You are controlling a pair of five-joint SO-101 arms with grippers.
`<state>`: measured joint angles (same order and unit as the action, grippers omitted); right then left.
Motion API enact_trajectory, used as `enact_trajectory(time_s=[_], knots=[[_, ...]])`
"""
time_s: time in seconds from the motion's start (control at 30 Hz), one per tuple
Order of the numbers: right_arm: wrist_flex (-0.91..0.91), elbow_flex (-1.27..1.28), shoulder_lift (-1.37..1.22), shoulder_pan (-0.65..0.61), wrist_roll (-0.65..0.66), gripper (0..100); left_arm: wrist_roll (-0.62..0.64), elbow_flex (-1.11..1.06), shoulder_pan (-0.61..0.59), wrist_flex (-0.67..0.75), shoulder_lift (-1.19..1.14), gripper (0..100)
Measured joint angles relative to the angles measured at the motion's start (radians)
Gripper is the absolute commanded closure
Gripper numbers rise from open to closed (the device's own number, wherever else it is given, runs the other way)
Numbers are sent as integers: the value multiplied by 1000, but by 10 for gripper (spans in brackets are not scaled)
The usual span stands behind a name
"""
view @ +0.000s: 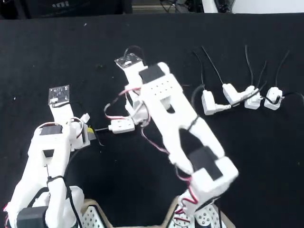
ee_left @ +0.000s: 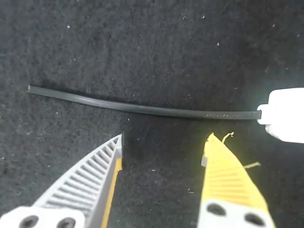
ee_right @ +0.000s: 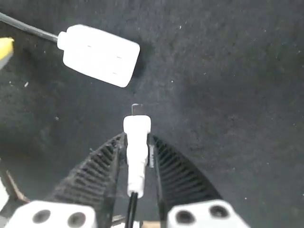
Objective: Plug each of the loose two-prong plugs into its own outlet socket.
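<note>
Closest to the high camera, the right arm [view: 190,137] slanted across the middle of the black table [view: 247,161] and covered much of its own hand from above. From its wrist, the right hand [ee_right: 137,137] was clamped on a white two-prong plug [ee_right: 137,148], black fingers pressed against both flanks, with the plug's cord running back between them. The metal prongs [ee_right: 137,109] pointed out past the fingertips toward a white outlet socket [ee_right: 99,54], which lay flat on the table near them but apart, turned at an angle to the plug's line.

A thin black cord [ee_left: 142,109] ran from that socket across the cloth. The left hand [ee_left: 164,140] hung just over it with its grey and yellow fingers spread wide, gripping nothing; the cord lay just beyond the fingertips, and the socket's end showed at the edge of the left wrist view.

Well off to the right arm's far side, a row of four white connectors [view: 252,100] with short black leads lay close together; whether any were joined I could not tell.
</note>
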<state>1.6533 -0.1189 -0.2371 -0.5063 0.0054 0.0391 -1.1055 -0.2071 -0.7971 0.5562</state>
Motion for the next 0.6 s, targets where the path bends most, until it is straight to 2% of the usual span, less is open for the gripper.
enact_trajectory(time_s=[0.1,0.3,0.6], knots=[[69,-129,-107,-38,-18,988,0,0,0,0,0,730],[77,-311,-276,-55,-120,988,0,0,0,0,0,730],[78,-397,-367,-57,-189,988,0,0,0,0,0,730]])
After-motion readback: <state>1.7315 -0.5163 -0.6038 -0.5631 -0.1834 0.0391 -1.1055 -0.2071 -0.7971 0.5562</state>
